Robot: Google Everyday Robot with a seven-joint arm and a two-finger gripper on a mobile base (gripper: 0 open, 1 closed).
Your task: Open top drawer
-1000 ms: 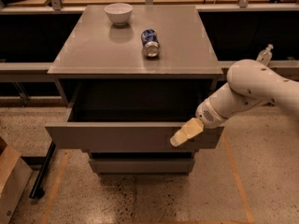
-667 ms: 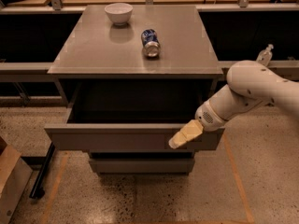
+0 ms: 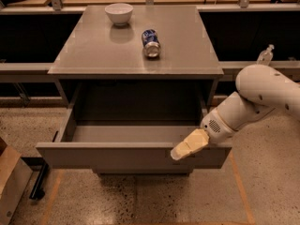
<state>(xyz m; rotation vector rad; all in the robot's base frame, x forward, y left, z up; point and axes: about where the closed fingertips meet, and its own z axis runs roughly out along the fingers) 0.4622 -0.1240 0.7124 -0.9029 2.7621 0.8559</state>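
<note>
The top drawer (image 3: 108, 156) is a wide grey drawer with a flat front. It stands pulled far out from the grey cabinet (image 3: 136, 55), and its inside looks empty. My gripper (image 3: 180, 150) has cream-coloured fingers and sits at the drawer's front top edge, right of the middle. The white arm (image 3: 262, 97) reaches in from the right. The lower drawers are mostly hidden under the open one.
A white bowl (image 3: 118, 13) and a blue can (image 3: 151, 43) lying on its side rest on the cabinet top. A cardboard box (image 3: 9, 182) stands on the floor at the lower left. Dark shelving runs along both sides behind.
The gripper has shifted outward with the drawer's front edge. The drawer is pulled out farther than before.
</note>
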